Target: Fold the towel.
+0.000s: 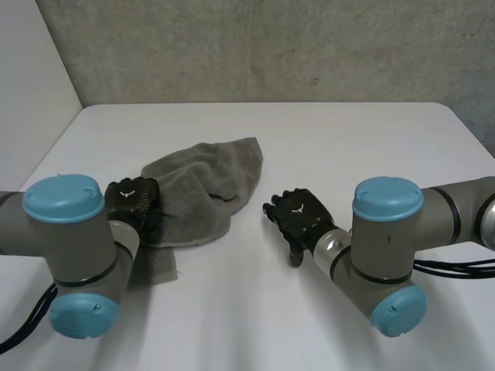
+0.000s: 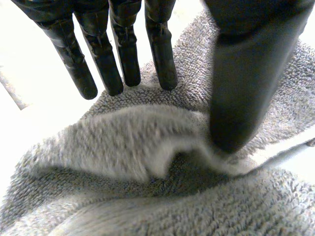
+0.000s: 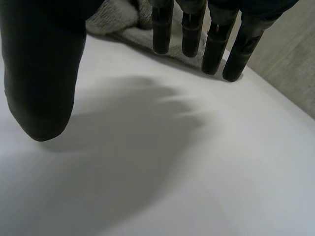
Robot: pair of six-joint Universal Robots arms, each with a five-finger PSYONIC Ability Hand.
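The left hand (image 1: 133, 202), at centre-left of the head view, is released. Its fingers (image 2: 120, 59) are straight above the towel (image 1: 205, 185) and its thumb rests against a raised ridge of cloth without pinching it. The right hand (image 1: 298, 215), just right of centre, is open too, hovering over the bare tabletop (image 1: 348, 139) with the towel's edge just beyond its fingertips. The grey towel lies crumpled in a heap left of centre, so the fold looks not yet begun. The next move probably calls for finding and gripping two corners to spread it flat. The left arm (image 1: 73, 247) covers the towel's lower-left part, and the corners are hard to pick out in the rumples.
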